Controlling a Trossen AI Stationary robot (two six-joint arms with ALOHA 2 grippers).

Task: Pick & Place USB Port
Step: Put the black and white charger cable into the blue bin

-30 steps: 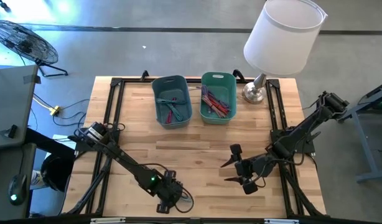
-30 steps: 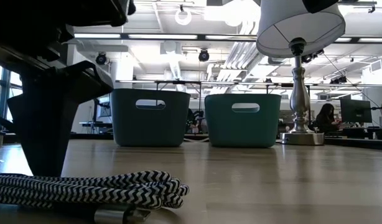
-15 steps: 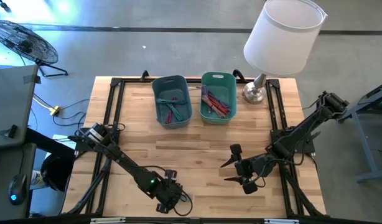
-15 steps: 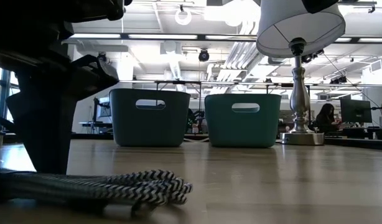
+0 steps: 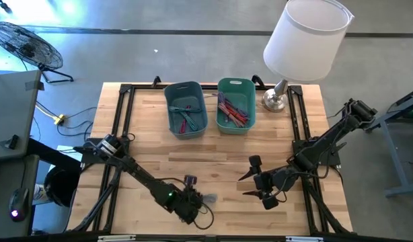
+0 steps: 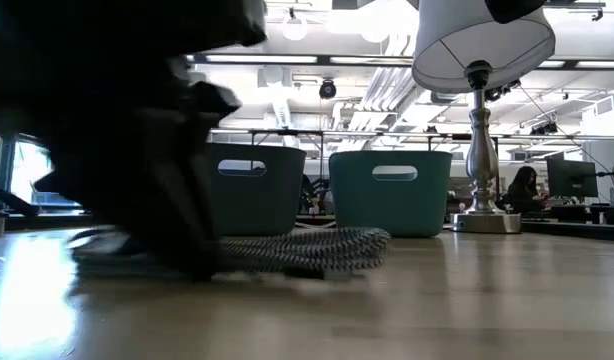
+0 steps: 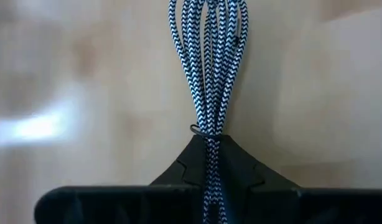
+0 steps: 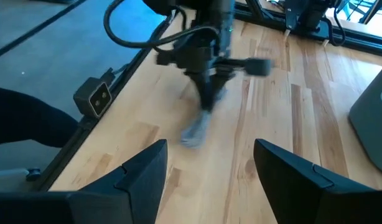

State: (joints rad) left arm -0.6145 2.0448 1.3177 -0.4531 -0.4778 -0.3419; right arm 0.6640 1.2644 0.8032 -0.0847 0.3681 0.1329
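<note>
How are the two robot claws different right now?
The left gripper is shut on the striped cable bundle; the right gripper is open and holds nothing. The left gripper is at the table's near edge; the right gripper hangs farther right. Both are dark, two-fingered, and over the wooden table.

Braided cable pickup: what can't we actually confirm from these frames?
- Cable connectors: the left wrist view shows only the bundled loops; the end runs in between the left gripper fingers.
- Lift off the table: the low view is motion-blurred and the dark arm fills its left side.
- High view: the arm covers most of the cable.
- Bin contents: low view shows only the walls of the bins.
- Right gripper: open, waiting.
</note>
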